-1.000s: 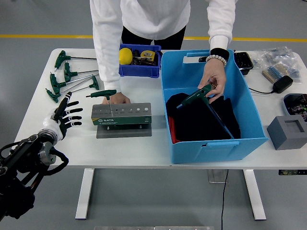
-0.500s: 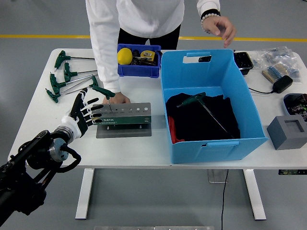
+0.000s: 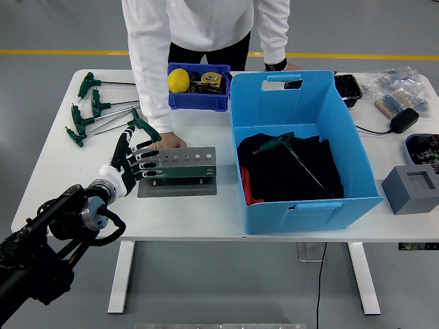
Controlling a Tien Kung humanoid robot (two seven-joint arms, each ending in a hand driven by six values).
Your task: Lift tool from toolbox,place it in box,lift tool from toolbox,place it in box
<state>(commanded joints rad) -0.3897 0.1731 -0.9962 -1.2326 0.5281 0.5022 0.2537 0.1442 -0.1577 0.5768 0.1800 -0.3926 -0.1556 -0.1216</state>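
A grey tool holder (image 3: 184, 163) sits on the table left of the big blue box (image 3: 235, 137). One green T-handle tool (image 3: 146, 129) stands in the holder's left end. My left hand (image 3: 140, 159) is open, fingers spread, reaching against the holder's left end just below that tool's handle. A person's hand (image 3: 169, 142) rests on the table behind the holder. Inside the blue box a second green T-handle tool (image 3: 278, 143) lies on black cloth (image 3: 288, 171). My right hand is out of view.
Several green T-handle tools (image 3: 95, 112) lie at the table's far left. A small blue bin (image 3: 199, 97) with a yellow ball stands behind the holder. A grey block (image 3: 410, 188), a charger and bags occupy the right side.
The person let go of the tool in the blue box and pulled that hand back out. My left hand moved right and forward up to the holder's left end.
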